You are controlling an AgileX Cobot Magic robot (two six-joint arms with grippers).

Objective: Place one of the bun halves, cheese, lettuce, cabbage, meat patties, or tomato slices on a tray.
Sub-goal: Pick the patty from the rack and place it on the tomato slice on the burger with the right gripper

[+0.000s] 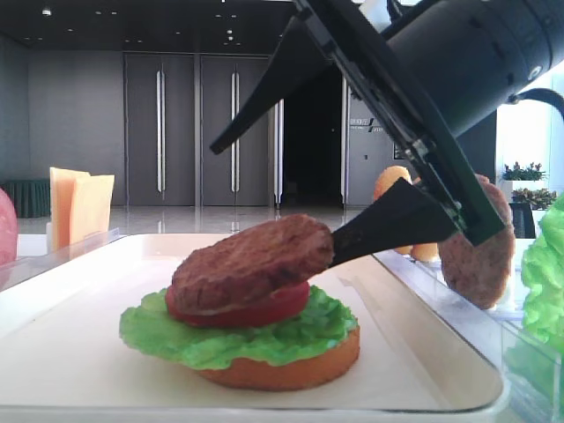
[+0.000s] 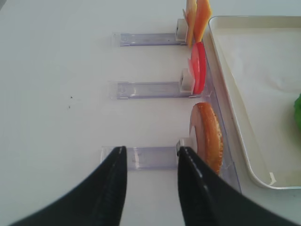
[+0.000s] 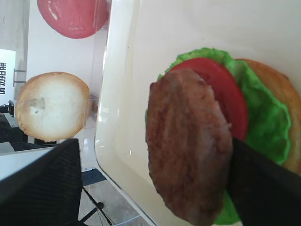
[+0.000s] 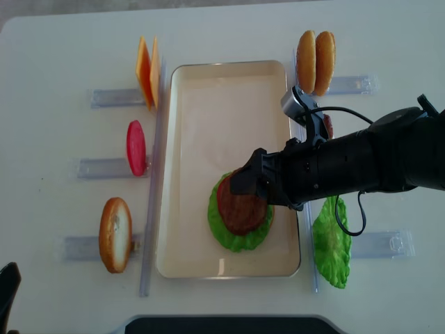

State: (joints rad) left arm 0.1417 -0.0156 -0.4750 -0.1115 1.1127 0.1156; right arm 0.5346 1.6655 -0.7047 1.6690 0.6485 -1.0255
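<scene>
On the cream tray lies a stack: bun half, lettuce, tomato slice. A brown meat patty rests tilted on top. My right gripper is open around it, the lower finger touching the patty's right edge and the upper finger well clear. In the right wrist view the patty leans against the right finger, with the tomato slice and lettuce behind it. My left gripper hovers open and empty over the table left of the tray.
Clear racks flank the tray. Left of it stand cheese, a tomato slice and a bun half. On the right are two bun halves, a second patty and lettuce.
</scene>
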